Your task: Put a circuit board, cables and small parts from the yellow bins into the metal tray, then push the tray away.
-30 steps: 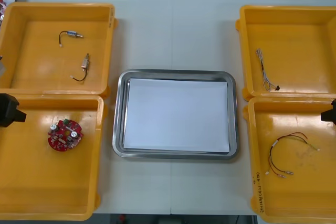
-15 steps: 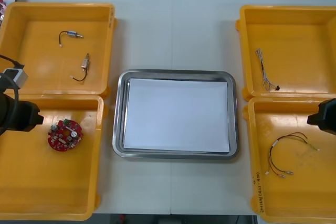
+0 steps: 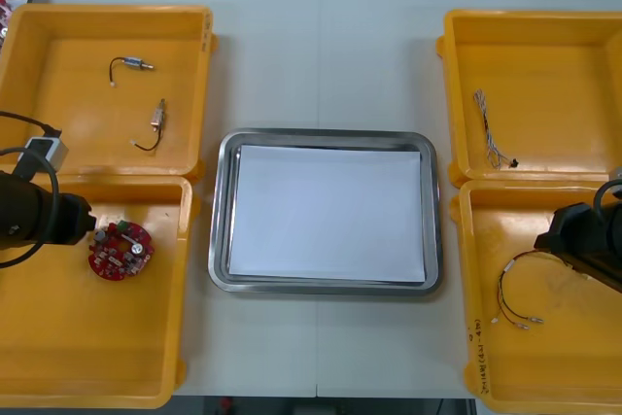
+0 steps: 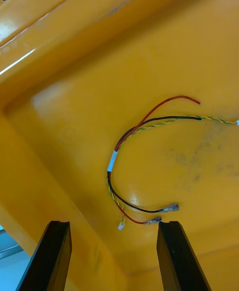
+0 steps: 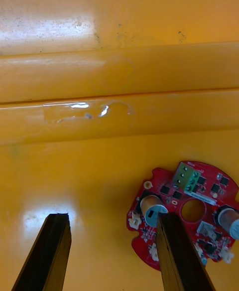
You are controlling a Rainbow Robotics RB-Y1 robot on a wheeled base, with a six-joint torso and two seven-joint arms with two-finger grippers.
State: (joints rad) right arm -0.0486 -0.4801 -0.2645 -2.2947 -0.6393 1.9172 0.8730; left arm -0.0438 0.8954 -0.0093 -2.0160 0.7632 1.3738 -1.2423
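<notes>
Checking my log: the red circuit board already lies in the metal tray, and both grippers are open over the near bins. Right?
Not quite: the front view shows the red circuit board in the near left yellow bin, not the metal tray. The left gripper and right gripper are indeed open over the near bins.

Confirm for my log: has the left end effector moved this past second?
Yes. The left end effector moved inward over the near yellow bin, toward the circuit board.
</notes>
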